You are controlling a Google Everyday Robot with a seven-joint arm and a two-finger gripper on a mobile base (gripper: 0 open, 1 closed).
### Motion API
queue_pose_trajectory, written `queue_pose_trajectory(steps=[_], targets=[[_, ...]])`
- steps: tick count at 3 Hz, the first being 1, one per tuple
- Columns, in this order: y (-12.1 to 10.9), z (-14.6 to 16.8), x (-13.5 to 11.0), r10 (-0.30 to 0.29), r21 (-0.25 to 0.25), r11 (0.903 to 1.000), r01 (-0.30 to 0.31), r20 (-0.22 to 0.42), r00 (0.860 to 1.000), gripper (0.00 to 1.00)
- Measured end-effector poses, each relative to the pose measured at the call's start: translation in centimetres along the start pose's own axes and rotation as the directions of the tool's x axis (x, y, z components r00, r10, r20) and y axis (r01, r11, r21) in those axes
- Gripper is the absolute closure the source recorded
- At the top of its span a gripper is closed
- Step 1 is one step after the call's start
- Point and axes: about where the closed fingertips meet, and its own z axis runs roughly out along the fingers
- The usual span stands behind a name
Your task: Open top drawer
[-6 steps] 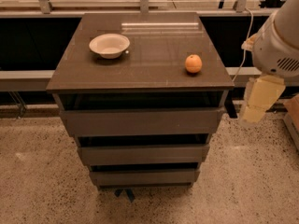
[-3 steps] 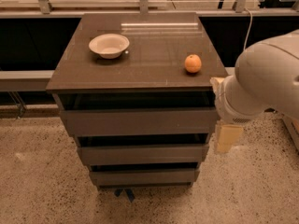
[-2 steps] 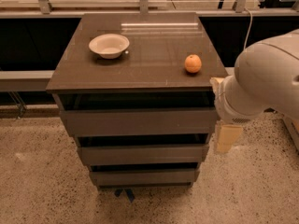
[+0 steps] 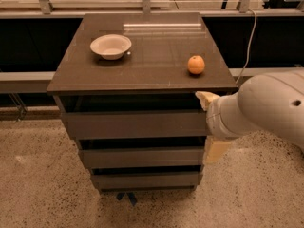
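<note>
The top drawer (image 4: 135, 124) is the widest grey-brown front, just under the dark cabinet top (image 4: 142, 75), and it sits pushed in. My gripper (image 4: 211, 124) is at the right end of that front, on a white arm (image 4: 270, 108) coming in from the right. It is open, one above the other: the upper cream finger (image 4: 205, 99) is level with the gap above the drawer and the lower finger (image 4: 216, 149) hangs level with the drawer beneath. Whether either finger touches the front I cannot tell.
A white bowl (image 4: 110, 46) and an orange (image 4: 195, 64) rest on the cabinet top. Below are the mid-width drawer (image 4: 140, 156) and the narrowest drawer (image 4: 145, 179). A railing and dark panels run behind; speckled floor (image 4: 42, 189) lies around.
The arm has swung in from the right and come down and left, bringing the gripper from beside the cabinet to the right end of the top drawer's front. The drawers have not moved.
</note>
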Motion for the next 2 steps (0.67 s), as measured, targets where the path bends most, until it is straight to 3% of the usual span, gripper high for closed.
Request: queue_pose_trajectory(steps=[1,2], targets=[[1.1,4.7,-2.2,-0.061,0.072,0.9959,0.056,0.073,0.995,0.0],[1.1,7.9,-4.0,-0.104,0.103,0.9902,0.095,0.089,0.991,0.0]])
